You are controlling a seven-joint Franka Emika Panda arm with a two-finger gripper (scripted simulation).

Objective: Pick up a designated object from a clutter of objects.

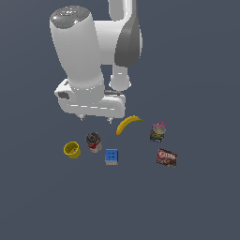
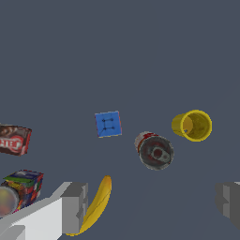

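Observation:
The yellow cup [image 1: 71,149] [image 2: 192,125] lies on the floor at the exterior view's left end of the clutter, its mouth showing. Beside it stand the red-and-white can [image 1: 93,141] [image 2: 154,151], the blue cube [image 1: 111,156] [image 2: 108,124], the banana [image 1: 127,123] [image 2: 96,205], a small colourful box [image 1: 158,132] [image 2: 21,188] and a dark red-brown box [image 1: 166,158] [image 2: 13,139]. My gripper [image 1: 96,118] [image 2: 152,202] hangs above the floor behind the can and banana, open, with nothing between its fingers [image 2: 75,206]. It touches none of the objects.
The objects sit on a plain dark grey floor [image 1: 197,201]. The white arm [image 1: 77,56] rises behind the clutter in the exterior view.

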